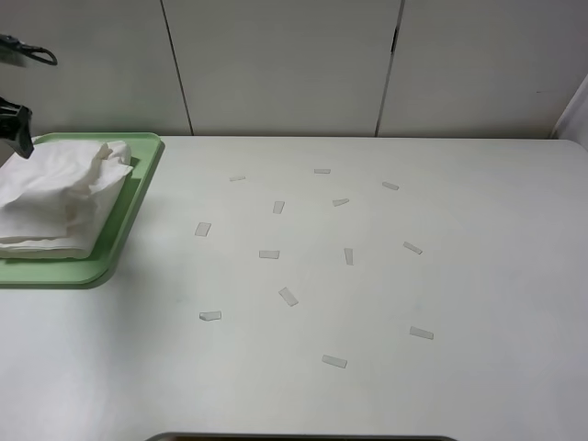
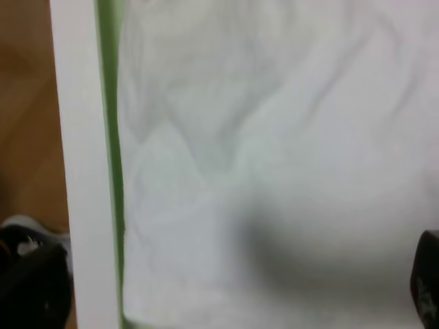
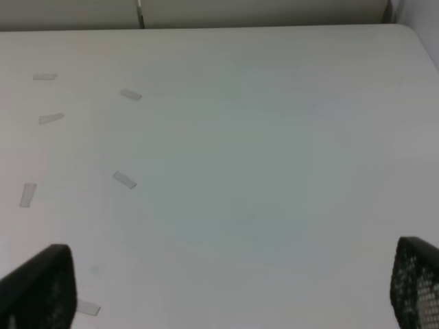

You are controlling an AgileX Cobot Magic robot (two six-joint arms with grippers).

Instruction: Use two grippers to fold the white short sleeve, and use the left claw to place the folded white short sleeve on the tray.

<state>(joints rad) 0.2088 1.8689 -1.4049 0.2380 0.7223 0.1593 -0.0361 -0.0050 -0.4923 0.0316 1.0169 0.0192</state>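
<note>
Prob. lab: bare white table (image 1: 459, 276) w/ tape strips (image 1: 269, 254) (plain panel wall (image 1: 276, 64)).

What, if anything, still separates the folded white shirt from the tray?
Nothing visible does. The folded white T-shirt already lies on the pale green tray, and the left claw is open above its far edge. Only tape strips lie elsewhere.

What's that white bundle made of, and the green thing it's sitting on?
The white short sleeve looks like thin cotton-type cloth with a matte finish: it lies in soft folds and wrinkles. The tray looks like moulded plastic, smooth and pale green, with rounded corners and a low raised rim; the exact material can't be confirmed by sight.
</note>
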